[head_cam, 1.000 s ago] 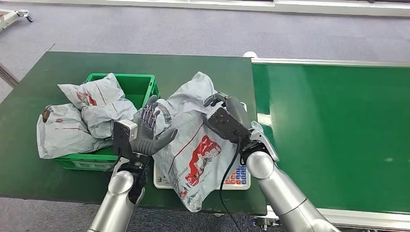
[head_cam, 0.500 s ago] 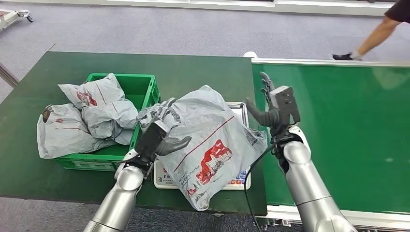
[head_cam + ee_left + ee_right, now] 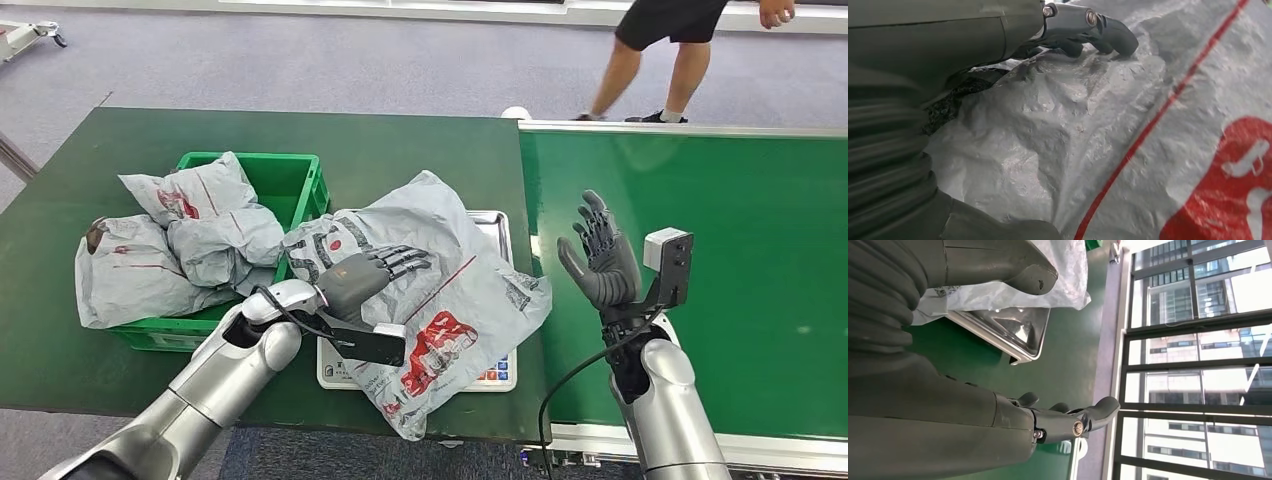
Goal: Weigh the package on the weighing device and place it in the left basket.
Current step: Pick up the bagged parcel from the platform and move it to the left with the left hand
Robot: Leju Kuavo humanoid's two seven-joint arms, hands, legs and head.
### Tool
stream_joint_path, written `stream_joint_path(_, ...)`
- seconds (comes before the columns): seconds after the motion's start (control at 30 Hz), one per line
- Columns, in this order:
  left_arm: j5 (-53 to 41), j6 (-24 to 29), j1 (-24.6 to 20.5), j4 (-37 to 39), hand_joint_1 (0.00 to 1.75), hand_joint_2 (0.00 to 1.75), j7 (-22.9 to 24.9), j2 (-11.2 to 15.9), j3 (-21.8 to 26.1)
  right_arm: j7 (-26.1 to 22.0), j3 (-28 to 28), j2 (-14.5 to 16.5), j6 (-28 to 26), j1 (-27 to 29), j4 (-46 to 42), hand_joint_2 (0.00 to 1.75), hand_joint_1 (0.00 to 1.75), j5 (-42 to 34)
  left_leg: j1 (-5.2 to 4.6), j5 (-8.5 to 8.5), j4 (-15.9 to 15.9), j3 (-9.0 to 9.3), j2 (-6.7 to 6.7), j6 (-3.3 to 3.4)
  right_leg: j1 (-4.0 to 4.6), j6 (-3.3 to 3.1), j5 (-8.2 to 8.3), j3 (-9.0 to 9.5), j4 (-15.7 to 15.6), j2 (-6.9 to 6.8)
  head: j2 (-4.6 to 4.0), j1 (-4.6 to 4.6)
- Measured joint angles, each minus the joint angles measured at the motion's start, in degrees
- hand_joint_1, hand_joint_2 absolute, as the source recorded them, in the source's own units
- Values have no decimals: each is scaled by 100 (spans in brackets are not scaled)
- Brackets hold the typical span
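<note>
A grey plastic package [image 3: 440, 290] with a red logo lies across the steel weighing device [image 3: 497, 226], hanging over its front edge. My left hand [image 3: 368, 273] rests flat on the package's top, fingers stretched out toward the right. The left wrist view shows my fingertips [image 3: 1108, 35] touching the crinkled package [image 3: 1088, 150]. My right hand [image 3: 598, 256] is held up open above the conveyor belt, apart from the package, with nothing in it. The right wrist view shows the pan's corner [image 3: 1020, 337] with the package [image 3: 1060, 267] on it. The green basket [image 3: 294, 176] stands left of the device.
Several grey packages [image 3: 200, 235] fill the basket and spill over its left side. The green conveyor belt [image 3: 720, 250] runs along the right. The device's keypad [image 3: 497, 370] faces the table's front edge. A person [image 3: 670, 45] walks past behind the belt.
My right hand let go of the package and pulled back right over the belt. The package settled flat on the device. My left hand turned onto its top. A person stepped in behind.
</note>
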Motion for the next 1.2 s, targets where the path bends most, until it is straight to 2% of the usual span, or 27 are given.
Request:
stream_joint_path(0.23,-12,-117,-375,247,0,175,-85,180,-485,10,-40,-8,4,108,-185,175,0,0,-1,1,1,1,3,0,-1,0,3,1,0,3,0,0)
stream_joint_path(0.3,17,-304,-463,282,0,175,-166,211,-590,19,-58,-14,10,122,-207,175,0,-4,-1,2,1,1,3,-1,0,0,3,1,0,3,0,0)
stream_joint_path(0.33,68,-517,-537,293,29,175,-246,238,-669,29,-64,-18,23,128,-213,175,0,-12,0,4,1,1,3,-2,0,0,4,1,0,2,0,0)
stream_joint_path(0.43,397,-1410,-884,294,160,175,-530,372,-1007,64,-65,-27,108,133,-218,175,0,-51,0,7,0,0,2,-4,1,-2,7,1,1,1,0,0)
stream_joint_path(0.47,535,-1660,-1008,285,175,175,-589,420,-1129,69,-64,-27,138,133,-222,175,0,-58,0,8,0,0,2,-4,1,-2,8,1,1,1,0,0)
stream_joint_path(0.57,1049,-2093,-1367,251,175,175,-612,563,-1513,72,-62,-27,184,124,-245,175,0,-61,1,12,0,-1,2,-4,1,-2,9,1,2,1,0,0)
stream_joint_path(0.7,1850,-2241,-1762,126,175,175,-434,763,-1892,50,-61,-28,171,116,-249,175,0,-69,1,14,0,-1,2,-5,1,-2,10,1,2,1,0,1)
stream_joint_path(0.87,2325,-2319,-2091,-105,175,175,-250,959,-2065,5,-61,-38,157,132,-250,175,0,-94,1,14,0,-1,2,-5,1,-1,10,1,2,2,0,-1)
stream_joint_path(1.07,2456,-2308,-2218,-294,175,175,-132,1070,-2209,-17,-61,-48,157,136,-250,175,0,-107,1,14,0,-1,2,-5,1,-1,10,1,2,2,0,0)
stream_joint_path(1.2,2884,-2308,-2450,-698,175,175,259,1256,-2265,-64,-61,-64,185,165,-250,175,0,-173,1,15,0,-2,2,-4,1,-1,11,1,2,2,0,0)
